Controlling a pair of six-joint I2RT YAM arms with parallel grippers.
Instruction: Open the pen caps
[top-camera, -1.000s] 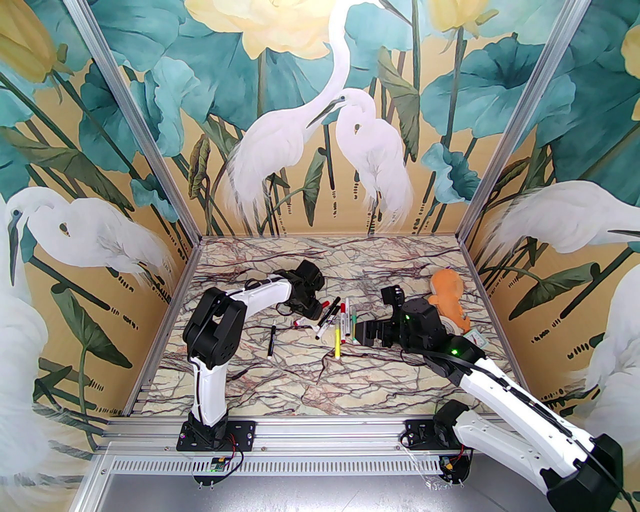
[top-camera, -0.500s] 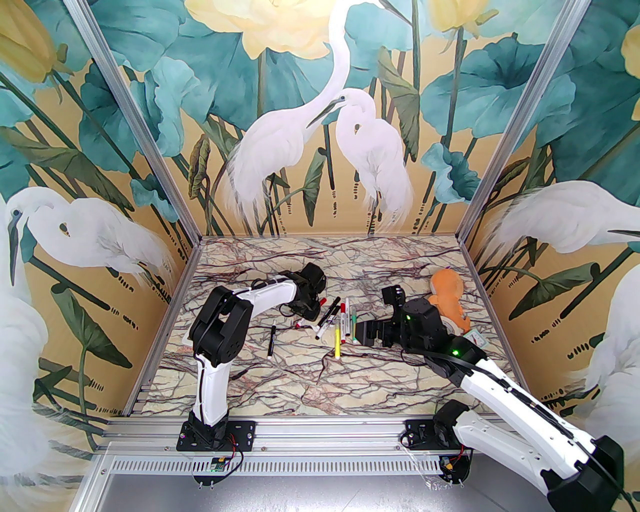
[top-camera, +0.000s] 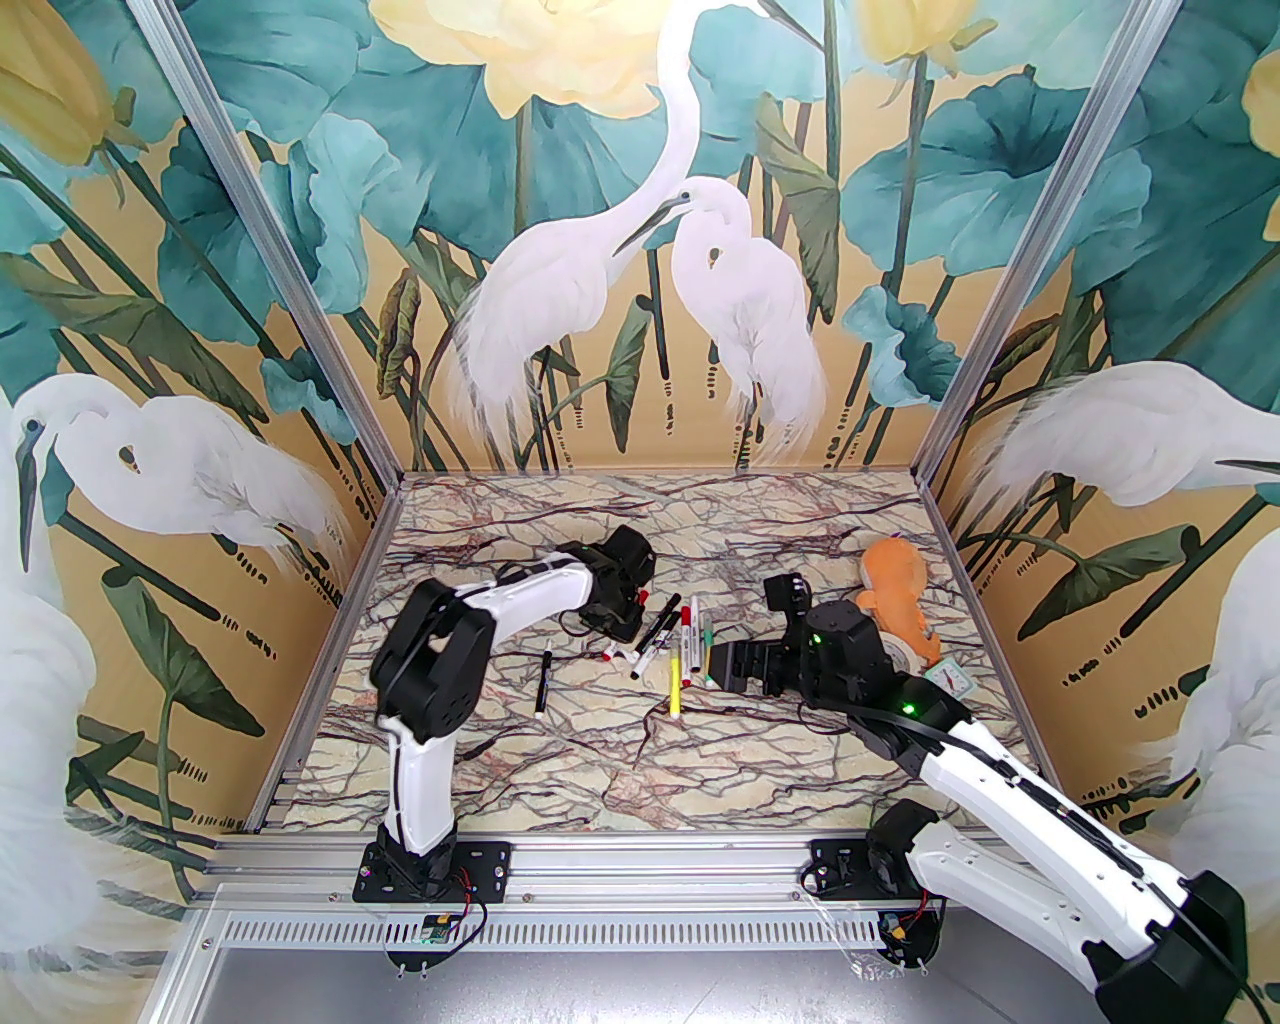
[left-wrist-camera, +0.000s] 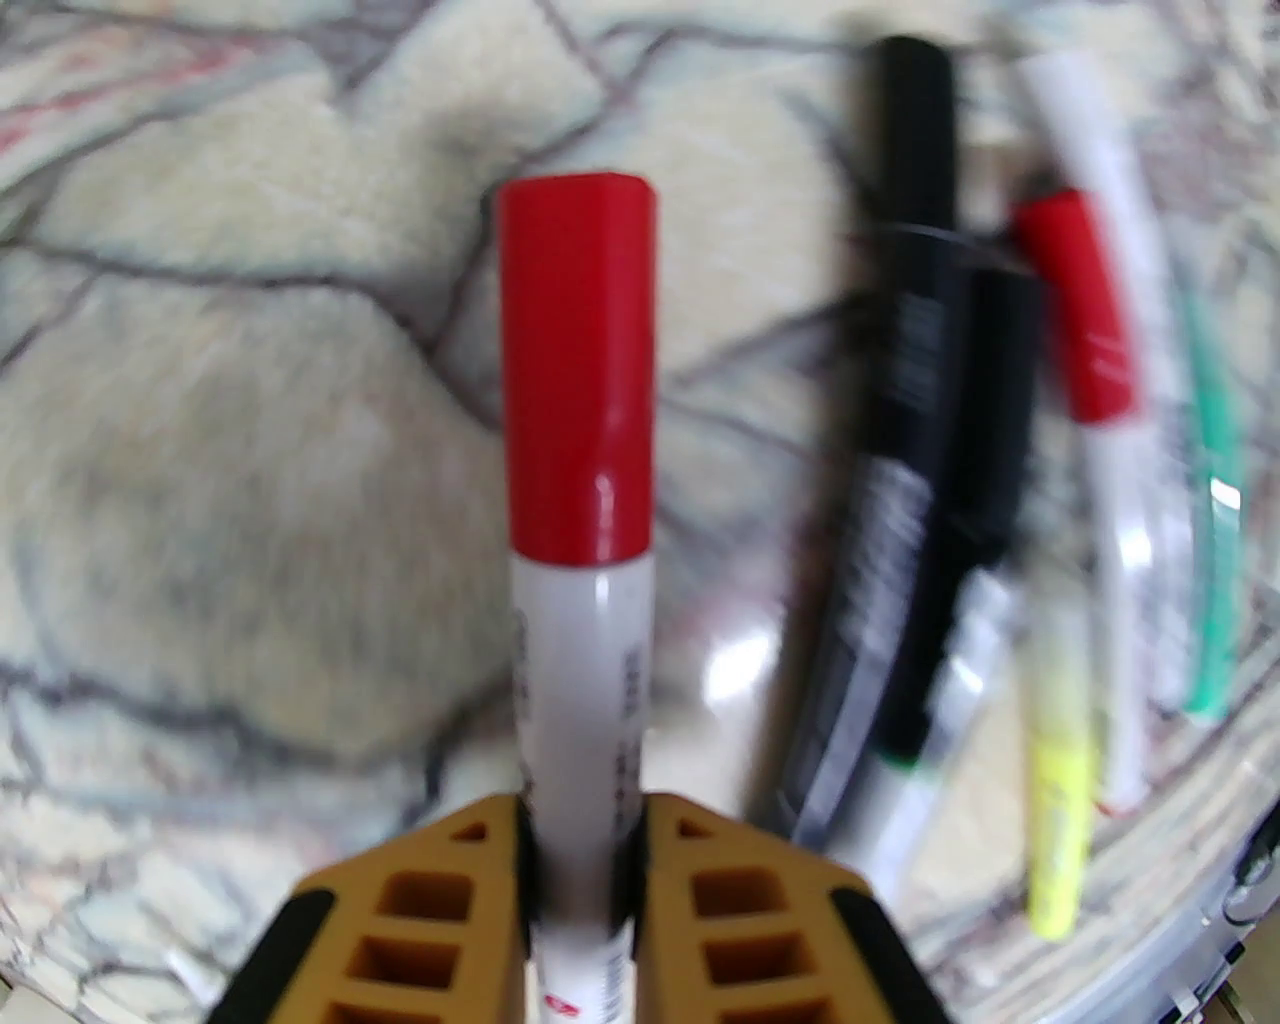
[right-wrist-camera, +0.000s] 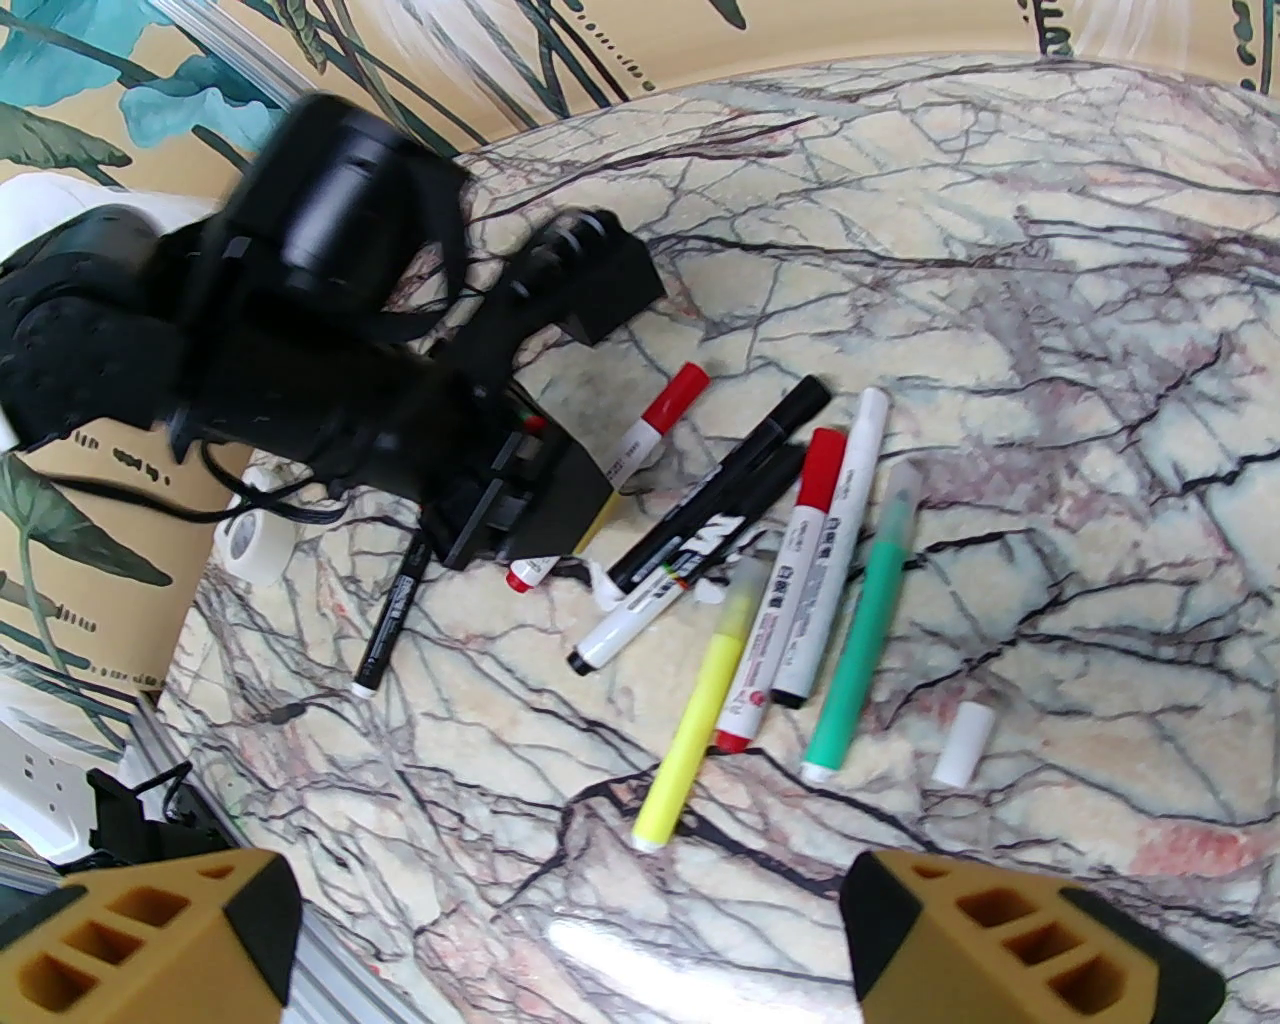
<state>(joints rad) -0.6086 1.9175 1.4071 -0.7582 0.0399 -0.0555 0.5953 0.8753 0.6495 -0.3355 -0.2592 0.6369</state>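
left pincer clamped on pen barrel, leaving red cap exposed | right pincer spread apart, likely readied for pulling it

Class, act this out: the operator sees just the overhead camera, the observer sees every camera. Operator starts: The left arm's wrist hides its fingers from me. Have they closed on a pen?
Observer: Yes. The left fingers are shut on the white barrel of a red-capped pen.
Operator: Is its cap off?
Observer: No, the red cap is still on, sticking out well past the grip.
Operator: And the other arm?
Observer: The right fingers are open, with nothing between them.
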